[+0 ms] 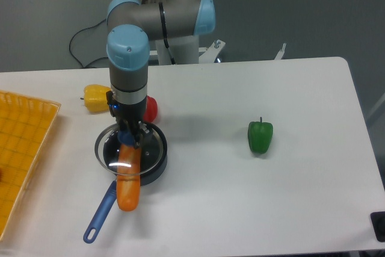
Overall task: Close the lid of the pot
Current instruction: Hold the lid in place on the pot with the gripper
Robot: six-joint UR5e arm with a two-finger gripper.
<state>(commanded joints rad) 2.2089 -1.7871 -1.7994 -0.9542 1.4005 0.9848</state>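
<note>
The table [301, 88] carries everything; the arm reaches straight down over its left half so the tool [127, 136] comes at the lid from above; the yellow mesh tray [24, 148] sits off at the left edge, out of the way; the pot [144, 170] stands under the arm with its long blue handle trailing toward the front; the pot lid [147, 148] hangs just over the pot, shifted a little left of the rim, so I judge it not yet seated; an orange carrot-like piece [127, 182] lies across the pot's front rim and may block the fit; the tool is clamped narrow on the lid's blue knob; a green pepper [260, 136] sits well apart to the right; a yellow pepper [97, 97] and something red [151, 109] lie just behind the pot.
</note>
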